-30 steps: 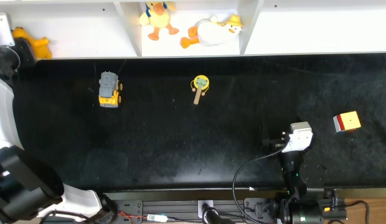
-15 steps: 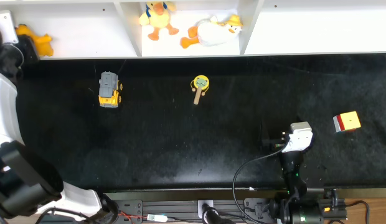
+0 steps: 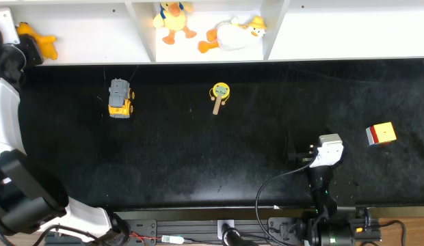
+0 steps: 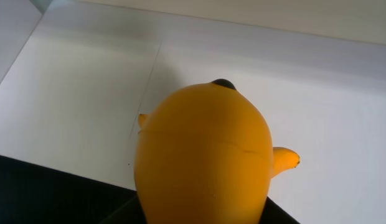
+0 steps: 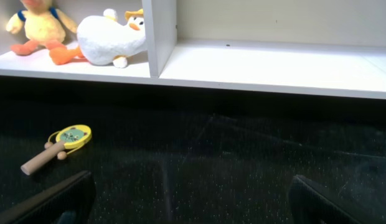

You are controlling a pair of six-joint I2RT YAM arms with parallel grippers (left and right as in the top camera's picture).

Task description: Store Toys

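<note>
An orange plastic toy [image 3: 35, 39] hangs over the floor of the white shelf's far-left compartment [image 3: 89, 34], with my left gripper [image 3: 23, 49] shut on it. Up close the orange toy [image 4: 205, 155] is a smooth round body with a small wing at each side, above the white shelf floor [image 4: 81, 106]. My right gripper [image 5: 193, 208] stands open well above the black mat, its fingers [image 5: 62, 196] wide apart with nothing between them. On the mat lie a grey-and-yellow truck [image 3: 120, 98], a yellow paddle toy [image 3: 219, 96] and a yellow-and-red block [image 3: 381, 133].
In the middle shelf compartment sit a yellow plush duck [image 3: 174, 17] and a white plush duck [image 3: 232, 34]. The right compartment [image 5: 274, 62] holds nothing. A vertical divider [image 5: 160, 34] separates these two. The black mat [image 3: 212, 157] covers the table up to the shelf front.
My left gripper has carried the orange toy a little deeper into the left compartment. The right arm and the toys on the mat have not moved.
</note>
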